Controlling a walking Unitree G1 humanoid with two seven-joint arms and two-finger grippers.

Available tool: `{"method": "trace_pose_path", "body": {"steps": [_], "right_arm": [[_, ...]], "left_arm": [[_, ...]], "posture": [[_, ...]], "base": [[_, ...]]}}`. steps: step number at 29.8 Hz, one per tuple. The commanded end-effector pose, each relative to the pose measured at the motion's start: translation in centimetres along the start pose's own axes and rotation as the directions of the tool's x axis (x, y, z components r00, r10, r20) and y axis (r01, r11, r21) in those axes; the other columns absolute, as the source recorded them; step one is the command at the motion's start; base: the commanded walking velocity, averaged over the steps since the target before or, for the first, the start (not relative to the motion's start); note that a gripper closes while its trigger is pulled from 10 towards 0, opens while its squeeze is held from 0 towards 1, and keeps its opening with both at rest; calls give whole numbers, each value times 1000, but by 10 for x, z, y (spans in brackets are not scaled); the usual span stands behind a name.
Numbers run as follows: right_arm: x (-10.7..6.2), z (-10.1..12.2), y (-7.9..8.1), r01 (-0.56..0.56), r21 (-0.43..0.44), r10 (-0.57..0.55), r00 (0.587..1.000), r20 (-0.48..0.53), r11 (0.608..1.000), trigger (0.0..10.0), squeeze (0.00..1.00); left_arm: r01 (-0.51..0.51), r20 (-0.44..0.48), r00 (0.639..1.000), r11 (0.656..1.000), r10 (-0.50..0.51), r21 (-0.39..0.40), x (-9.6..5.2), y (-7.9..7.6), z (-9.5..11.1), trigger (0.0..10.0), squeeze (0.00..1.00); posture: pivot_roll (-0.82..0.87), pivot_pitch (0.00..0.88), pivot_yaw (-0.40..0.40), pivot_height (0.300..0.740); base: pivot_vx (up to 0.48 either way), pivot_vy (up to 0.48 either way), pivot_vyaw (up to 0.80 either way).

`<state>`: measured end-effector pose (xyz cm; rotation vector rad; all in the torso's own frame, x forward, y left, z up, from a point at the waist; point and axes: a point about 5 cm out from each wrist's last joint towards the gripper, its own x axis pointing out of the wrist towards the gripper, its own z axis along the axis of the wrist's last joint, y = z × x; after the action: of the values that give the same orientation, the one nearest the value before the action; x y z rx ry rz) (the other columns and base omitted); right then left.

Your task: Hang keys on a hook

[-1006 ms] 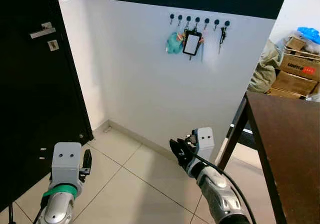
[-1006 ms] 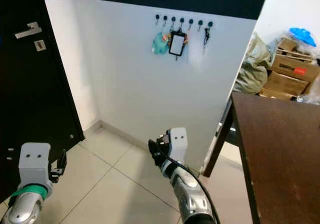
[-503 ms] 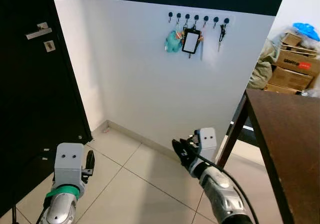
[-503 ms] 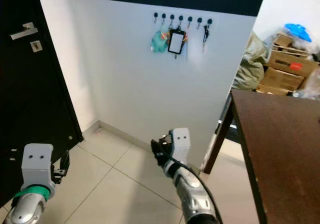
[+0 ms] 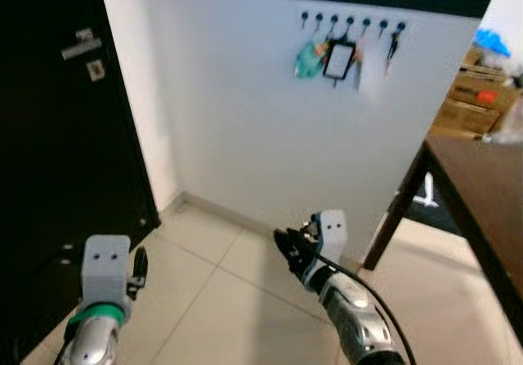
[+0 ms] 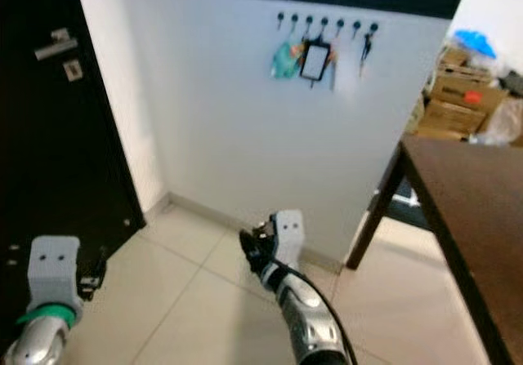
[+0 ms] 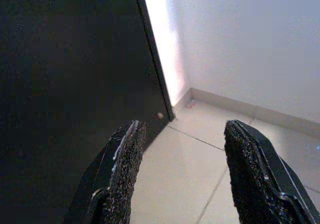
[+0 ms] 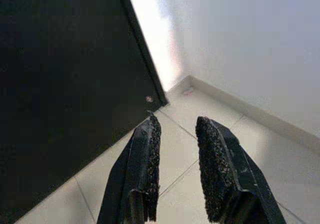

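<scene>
Where white wall (image 5: 245, 112) meets pale tiled floor (image 5: 212, 300), we log black door (image 5: 49, 161) at our left, dark wooden table (image 5: 482, 193) at right, cardboard boxes (image 5: 478, 95) behind. Row of dark hooks (image 5: 351, 20) high on wall; keys (image 5: 395, 48) hang from rightmost, beside black-framed tag (image 5: 339, 59) and teal fob (image 5: 309, 59). Left gripper (image 7: 182, 179) spread wide, nothing between fingers. Right gripper (image 8: 176, 169) narrowly parted, well above floor.

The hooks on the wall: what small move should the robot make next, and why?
Probably turn a little left, toward the black door, to look for keys. The left gripper and the right gripper are both open and hold nothing, well above the floor, while the hooks sit high on the white wall. Reaching up now would hang nothing.
</scene>
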<state>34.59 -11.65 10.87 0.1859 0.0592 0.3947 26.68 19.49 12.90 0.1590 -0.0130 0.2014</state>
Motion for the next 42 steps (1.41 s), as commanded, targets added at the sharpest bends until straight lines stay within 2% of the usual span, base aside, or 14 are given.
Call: {"method": "trace_pose_path", "body": {"steps": [1, 9, 10, 12, 16, 35, 37, 39, 42], "right_arm": [[-1, -5, 1, 1, 15, 0, 1000, -19, 1000, 10000, 0], [-1, -6, 3, 5, 30, -4, 1000, -16, 1000, 10000, 0], [-1, -7, 3, 6, 32, -5, 1000, -15, 999, 10000, 0], [-1, -7, 3, 6, 34, -6, 1000, -15, 999, 10000, 0], [-1, -7, 3, 9, 41, -8, 1000, -15, 999, 10000, 0], [-2, -7, 3, 2, 34, -2, 1000, -10, 999, 10000, 0], [-2, -5, 3, 1, 27, -1, 1000, 2, 1000, 10000, 0], [-3, 0, 1, 19, -5, -19, 999, 46, 1000, 10000, 0], [-2, 3, 0, 12, -36, -10, 999, 52, 999, 10000, 0]], "left_arm": [[1, -21, 1000, 1000, 0, 22, -3, 3, -5, 10000, 0], [11, -13, 1000, 999, -11, 34, -4, 2, -3, 10000, 0], [8, -11, 1000, 1000, -8, 1, -4, 3, -3, 10000, 0], [7, -16, 1000, 1000, -7, -18, -4, 3, -3, 10000, 0], [1, -19, 1000, 1000, -1, 20, -3, 6, -3, 10000, 0], [-10, -21, 1000, 999, 11, 33, -3, 7, -5, 10000, 0], [-26, -20, 999, 999, 27, 26, -3, 8, -7, 10000, 0], [-134, -44, 990, 990, 132, -47, -2, 15, -16, 10000, 0], [-170, -59, 984, 984, 167, -55, -1, 16, -22, 10000, 0]], "posture": [[-80, 0, 69, 740], [-74, 0, 83, 740], [-74, 0, 83, 740], [-74, 0, 83, 740], [-71, 0, 86, 740], [-78, 0, 87, 740], [-83, 0, 88, 740], [-91, 0, 84, 740], [-119, 0, 66, 740]], "base": [[0, -480, 0], [0, -480, 0], [0, 0, 0], [0, 0, 0], [0, 0, 0], [0, 0, 0], [0, 0, 0], [0, 0, 0], [0, 0, 0]]}}
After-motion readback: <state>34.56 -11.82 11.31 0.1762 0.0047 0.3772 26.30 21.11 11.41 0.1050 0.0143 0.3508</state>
